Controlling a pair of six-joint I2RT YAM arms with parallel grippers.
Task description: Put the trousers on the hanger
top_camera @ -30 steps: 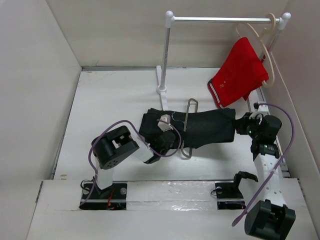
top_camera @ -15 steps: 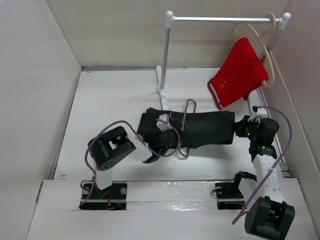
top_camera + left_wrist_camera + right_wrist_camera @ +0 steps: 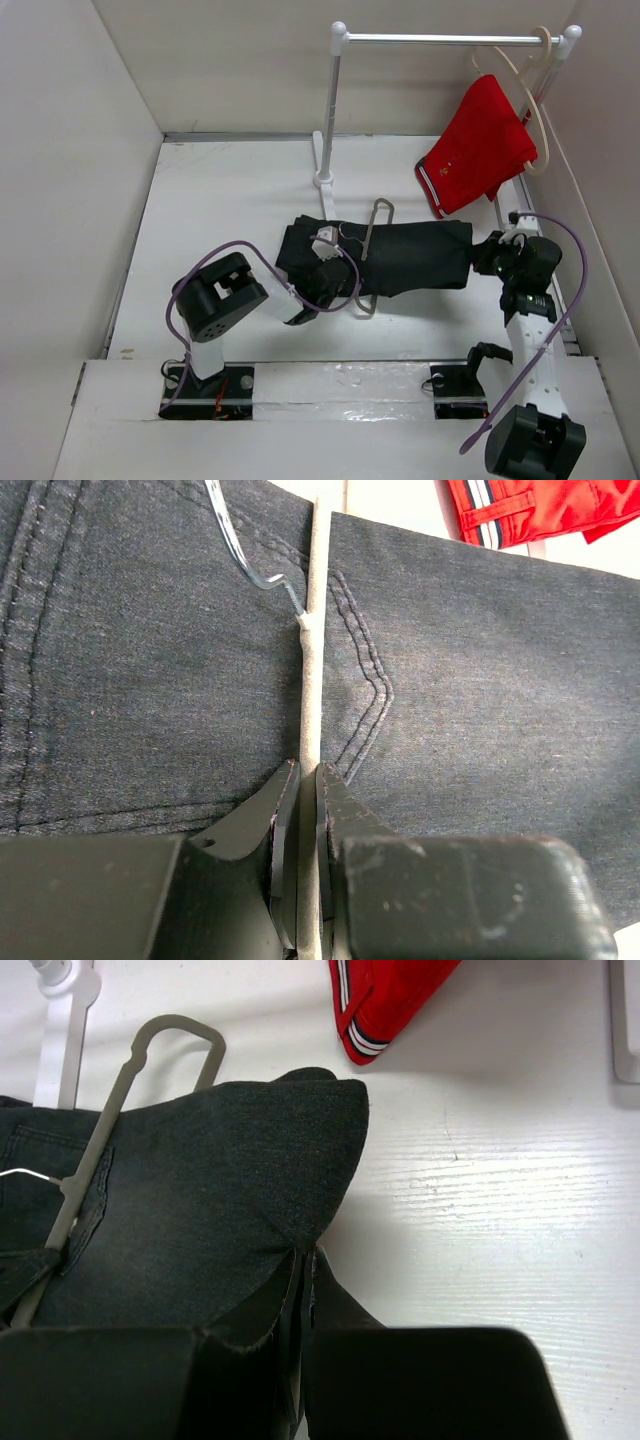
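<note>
hanger (image 3: 368,245) nudged left | left claw (image 3: 307,770) clamps it | trousers (image 3: 420,255) flat

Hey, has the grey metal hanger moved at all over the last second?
Yes, slightly. In the overhead view the hanger's near end has slid left, toward the line of the fixed rack post, while its far loop barely shifts.

Overhead camera looks down; both wrist cameras closely share the trousers (image 3: 410,258).
</note>
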